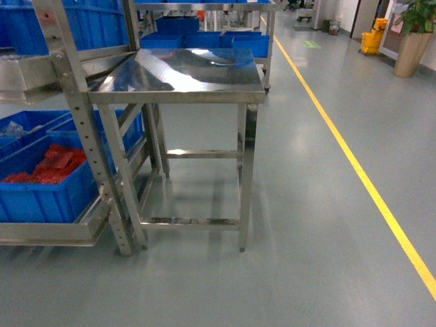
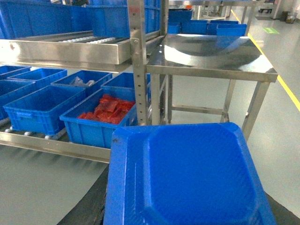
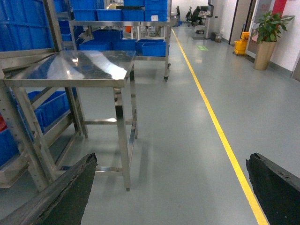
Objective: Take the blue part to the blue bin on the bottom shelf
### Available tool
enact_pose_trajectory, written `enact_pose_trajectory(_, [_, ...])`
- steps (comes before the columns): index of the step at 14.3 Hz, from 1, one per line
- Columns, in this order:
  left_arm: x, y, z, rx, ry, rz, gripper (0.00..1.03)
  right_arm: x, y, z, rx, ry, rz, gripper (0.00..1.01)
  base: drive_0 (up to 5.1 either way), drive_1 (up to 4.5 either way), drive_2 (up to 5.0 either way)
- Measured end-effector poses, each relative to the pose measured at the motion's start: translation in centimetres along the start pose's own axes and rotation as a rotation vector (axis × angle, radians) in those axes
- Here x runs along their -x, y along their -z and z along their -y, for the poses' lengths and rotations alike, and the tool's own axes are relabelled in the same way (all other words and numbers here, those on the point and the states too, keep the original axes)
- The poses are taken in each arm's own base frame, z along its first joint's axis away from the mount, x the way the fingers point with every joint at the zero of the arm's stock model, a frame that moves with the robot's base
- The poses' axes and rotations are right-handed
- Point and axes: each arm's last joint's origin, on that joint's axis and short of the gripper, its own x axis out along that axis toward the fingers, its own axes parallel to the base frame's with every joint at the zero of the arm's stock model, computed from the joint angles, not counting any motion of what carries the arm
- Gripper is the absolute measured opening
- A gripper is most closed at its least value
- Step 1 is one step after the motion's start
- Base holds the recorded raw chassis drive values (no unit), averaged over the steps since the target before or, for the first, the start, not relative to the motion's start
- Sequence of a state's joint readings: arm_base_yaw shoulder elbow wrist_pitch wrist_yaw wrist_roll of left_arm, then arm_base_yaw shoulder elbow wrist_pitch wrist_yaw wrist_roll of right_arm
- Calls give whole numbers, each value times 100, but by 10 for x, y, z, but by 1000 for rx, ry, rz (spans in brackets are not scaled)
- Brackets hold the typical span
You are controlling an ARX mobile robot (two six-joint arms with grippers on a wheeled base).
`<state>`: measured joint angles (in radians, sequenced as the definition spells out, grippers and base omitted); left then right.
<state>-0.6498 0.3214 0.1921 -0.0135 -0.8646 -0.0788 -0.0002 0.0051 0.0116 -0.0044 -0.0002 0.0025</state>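
Between the left gripper's dark fingers sits a blue part, seemingly clamped; beyond it, the bottom shelf carries blue bins. Right gripper gapes wide, empty.

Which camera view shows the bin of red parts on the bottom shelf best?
The left wrist view: the bin of red parts sits whole on the bottom shelf, contents visible. The head view shows it cut off at the frame edge. The right wrist view shows only a red sliver at its left edge.

Right pincer gapes wide; left pincer is partly closed on the blue part
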Motion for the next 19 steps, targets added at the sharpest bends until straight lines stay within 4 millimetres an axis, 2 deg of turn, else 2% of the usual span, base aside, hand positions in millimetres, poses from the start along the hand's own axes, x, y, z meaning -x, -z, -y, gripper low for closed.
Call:
enact_pose_trajectory(18, [0,0,0,4,1,3,43,0,0,0,0,0,0,98,-1,404,-405])
enact_pose_trajectory(19, [0,0,0,1,0,0,43,0,0,0,0,0,-2,98,0,0,0])
